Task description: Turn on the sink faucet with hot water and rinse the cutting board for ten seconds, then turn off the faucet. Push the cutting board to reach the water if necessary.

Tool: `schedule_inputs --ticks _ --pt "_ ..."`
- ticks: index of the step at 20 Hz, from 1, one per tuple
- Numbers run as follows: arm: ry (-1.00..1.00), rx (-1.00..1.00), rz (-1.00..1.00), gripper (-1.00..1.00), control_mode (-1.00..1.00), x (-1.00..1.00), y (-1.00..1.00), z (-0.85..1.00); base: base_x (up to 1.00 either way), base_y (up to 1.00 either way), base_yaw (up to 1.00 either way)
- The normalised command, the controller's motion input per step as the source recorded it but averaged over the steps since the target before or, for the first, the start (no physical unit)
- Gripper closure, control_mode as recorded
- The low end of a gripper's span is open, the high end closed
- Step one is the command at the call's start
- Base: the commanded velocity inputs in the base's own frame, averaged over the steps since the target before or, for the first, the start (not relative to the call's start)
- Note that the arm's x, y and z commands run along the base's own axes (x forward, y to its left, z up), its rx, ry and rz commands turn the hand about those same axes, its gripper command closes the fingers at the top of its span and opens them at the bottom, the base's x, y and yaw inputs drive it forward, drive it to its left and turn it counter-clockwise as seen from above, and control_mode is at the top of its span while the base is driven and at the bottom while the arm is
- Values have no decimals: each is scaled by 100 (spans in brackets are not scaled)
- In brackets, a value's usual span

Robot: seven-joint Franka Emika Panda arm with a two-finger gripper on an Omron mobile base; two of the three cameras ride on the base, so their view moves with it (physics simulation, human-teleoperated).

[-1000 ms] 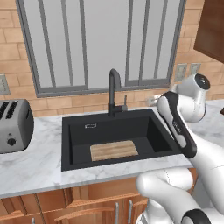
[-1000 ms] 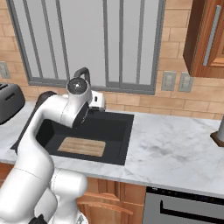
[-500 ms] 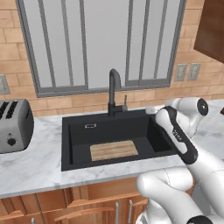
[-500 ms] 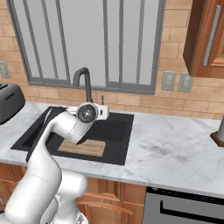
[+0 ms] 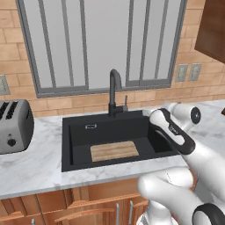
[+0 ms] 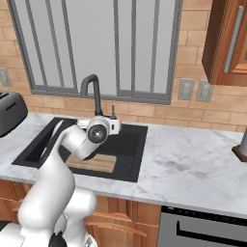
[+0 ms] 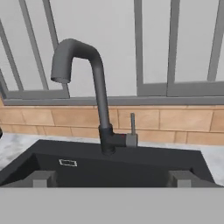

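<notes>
the tall matte-black gooseneck faucet (image 5: 114,93) stood at the back rim of the rectangular matte-black sink basin (image 5: 79,149), which was set in the white marble counter (image 5: 30,167). its small grey lever handle (image 7: 132,133) stuck up on the right side of the thick base. the small flat light-wood cutting board (image 5: 114,150) lay on the basin floor, toward the front and a little right of centre, apart from the walls. a small white mark (image 7: 68,162) showed on the basin's back wall. the white arm's two-finger gripper (image 7: 111,179) hung over the front of the basin, facing the faucet, its dark fingertips (image 7: 43,178) spread wide with nothing between them. a grey toaster (image 5: 14,126) sat on the counter, well to the left of the sink.
</notes>
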Motion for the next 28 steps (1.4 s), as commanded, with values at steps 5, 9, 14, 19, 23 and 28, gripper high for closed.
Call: schedule_inputs --ticks 5,9,14,19,23,28 --pt "-1 0 0 -100 -100 40 0 -4 0 0 0" --pt "0 0 0 -100 -100 35 0 0 0 0 0" --pt "0 0 0 -100 -100 31 0 0 0 0 0" --pt "0 0 0 -100 -100 34 0 -2 0 0 0" --pt "0 0 0 -100 -100 31 0 -5 0 0 0" --pt "-1 0 0 -100 -100 30 0 -10 0 0 0"
